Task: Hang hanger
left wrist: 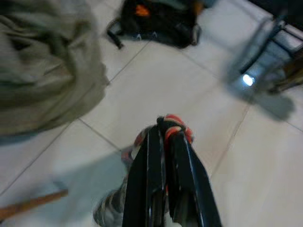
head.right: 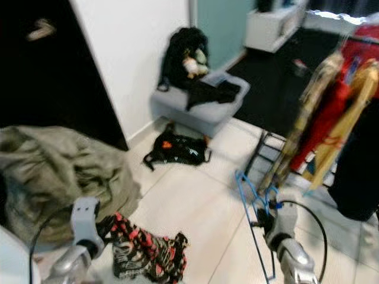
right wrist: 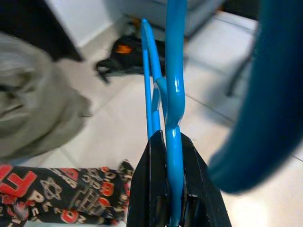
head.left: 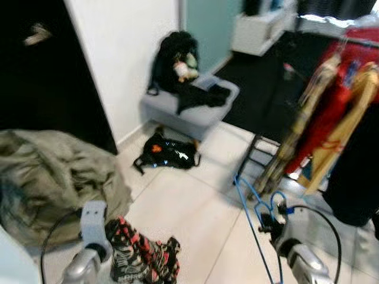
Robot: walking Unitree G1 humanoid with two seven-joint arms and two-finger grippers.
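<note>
My right gripper (right wrist: pixel 165 138) is shut on a blue wire hanger (right wrist: pixel 174 71), held low at the right over the tiled floor; the hanger (head.left: pixel 245 189) stands up from the gripper (head.left: pixel 267 223) toward a clothes rack (head.left: pixel 355 39). The rack carries red clothes (head.left: pixel 324 118) on wooden hangers (head.left: pixel 346 127) at the right edge. My left gripper (left wrist: pixel 166 127) is shut on a red, black and white patterned garment (head.left: pixel 145 255), which hangs in a bunch at the lower left.
An olive-green heap of cloth (head.left: pixel 53 177) lies at the left. A black bag (head.left: pixel 167 152) rests on the floor before a grey ottoman (head.left: pixel 195 112) that bears a black backpack and dark clothes. A dark doorway (head.left: pixel 41 71) and a white wall stand behind.
</note>
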